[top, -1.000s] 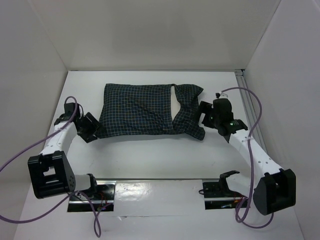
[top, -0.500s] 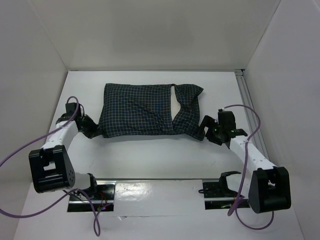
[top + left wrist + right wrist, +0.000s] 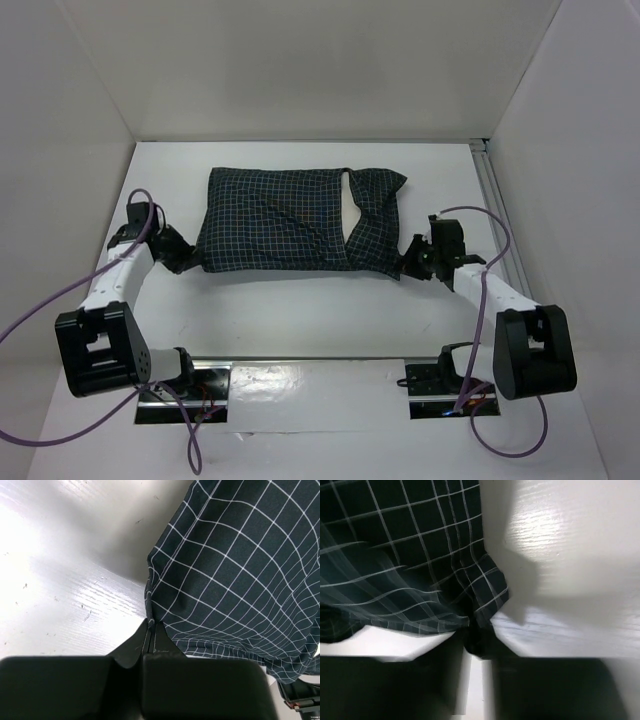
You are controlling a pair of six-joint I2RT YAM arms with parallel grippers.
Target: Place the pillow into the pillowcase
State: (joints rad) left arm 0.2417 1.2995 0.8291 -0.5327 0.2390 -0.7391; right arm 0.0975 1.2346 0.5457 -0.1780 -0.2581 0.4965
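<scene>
A plump pillowcase (image 3: 275,220), dark navy-green with a thin white grid check, lies across the far half of the white tabletop (image 3: 300,310), its long side running left to right. The pillow (image 3: 352,203) sits inside it, and only a narrow cream sliver shows through a slit-like opening towards the right end, where a flap of the checked fabric folds over.

The left gripper (image 3: 190,263) is low at the case's near-left corner. The left wrist camera shows its black jaws clenched tight together, with the hem of that corner pinched between the tips.

The right gripper (image 3: 405,268) is at the near-right corner. The right wrist view is blurred. The pointed corner of the fabric lies in the slot between the two jaws, and a pale strip of gap shows between them lower down. Whether they are biting on the cloth cannot be told.

Both arms reach forward from their bases at the near edge, and purple cables (image 3: 40,320) loop beside them. White walls close in the tabletop on three sides.
</scene>
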